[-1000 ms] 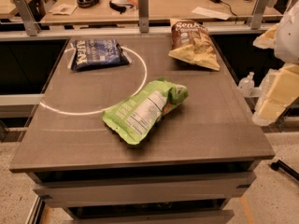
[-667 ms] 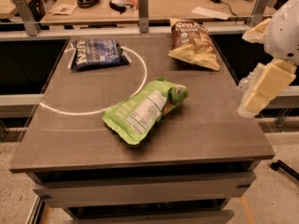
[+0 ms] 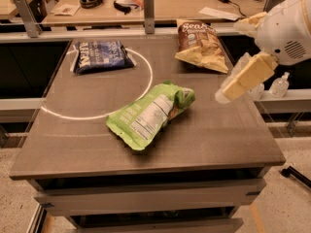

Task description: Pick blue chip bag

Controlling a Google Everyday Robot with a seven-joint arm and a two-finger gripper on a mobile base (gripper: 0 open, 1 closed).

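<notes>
Hanging at the right of the frame, over the right edge of the brown table (image 3: 73, 149), the robot's two-finger gripper (image 3: 233, 57) shows its tan jaws spread apart with nothing between them, so it reads as open and empty. Nearest to it, toward the upper middle, lies a brown-and-yellow crinkly chip bag (image 3: 200, 45); at the centre sprawls a bright green bag with a white nutrition label (image 3: 150, 113). The dark navy-blue crinkly chip bag with white lettering (image 3: 99, 56) sits well apart from the jaws, flat in the upper left, on the upper-left arc of the white circle (image 3: 146, 84) marked on the tabletop. From the jaws it lies to the left and slightly up, clear across the table, with its long axis running roughly left to right. The single arm will likely have to travel over the brown-and-yellow bag. Compared with a second ago, the gripper has swung leftward and inward over the table edge; all three bags lie unchanged
</notes>
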